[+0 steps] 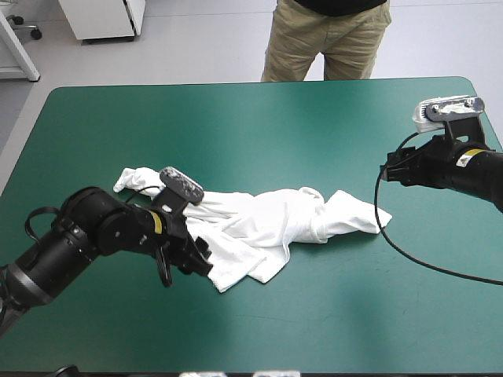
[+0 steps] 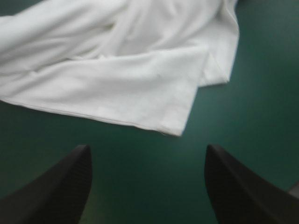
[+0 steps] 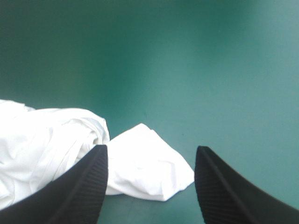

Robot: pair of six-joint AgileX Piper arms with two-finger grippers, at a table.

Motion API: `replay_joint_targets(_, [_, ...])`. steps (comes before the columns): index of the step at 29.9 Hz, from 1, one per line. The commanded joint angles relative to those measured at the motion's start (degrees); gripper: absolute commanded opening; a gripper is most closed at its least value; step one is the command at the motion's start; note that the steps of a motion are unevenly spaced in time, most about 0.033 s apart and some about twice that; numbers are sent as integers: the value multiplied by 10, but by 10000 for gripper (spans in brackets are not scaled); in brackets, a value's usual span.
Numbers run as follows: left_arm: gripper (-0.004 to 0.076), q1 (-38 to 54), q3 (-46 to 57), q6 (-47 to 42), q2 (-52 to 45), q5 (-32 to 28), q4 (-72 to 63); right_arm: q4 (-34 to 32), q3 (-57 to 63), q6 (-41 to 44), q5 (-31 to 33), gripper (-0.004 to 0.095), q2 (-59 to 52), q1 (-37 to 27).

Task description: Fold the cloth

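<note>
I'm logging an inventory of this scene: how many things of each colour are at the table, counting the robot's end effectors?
White: 1, the T-shirt, lying crumpled.
Black: 2, the left end effector and the right end effector, both open.
Teal-green: 1, the table cover.
Total: 4

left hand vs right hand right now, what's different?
The left hand sits at the T-shirt, a corner of it just ahead; the right hand stands clear of it, near the right edge of the table. From above, the left hand overlaps the fabric; the right hand overlaps none. Shared: both open, holding nothing.
</note>
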Motion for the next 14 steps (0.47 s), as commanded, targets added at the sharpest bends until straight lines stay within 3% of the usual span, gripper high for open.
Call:
replay_joint_targets(1, [490, -56, 32, -7, -18, -18, -7, 0, -18, -5, 1, 515, -10, -6])
replay_joint_targets(8, [490, -106, 134, -15, -3, -134, 28, -1, -17, -5, 11, 515, -16, -6])
replay_joint_targets(14, [490, -106, 147, -20, 41, -174, 49, -1, -17, -5, 8, 514, -16, -6])
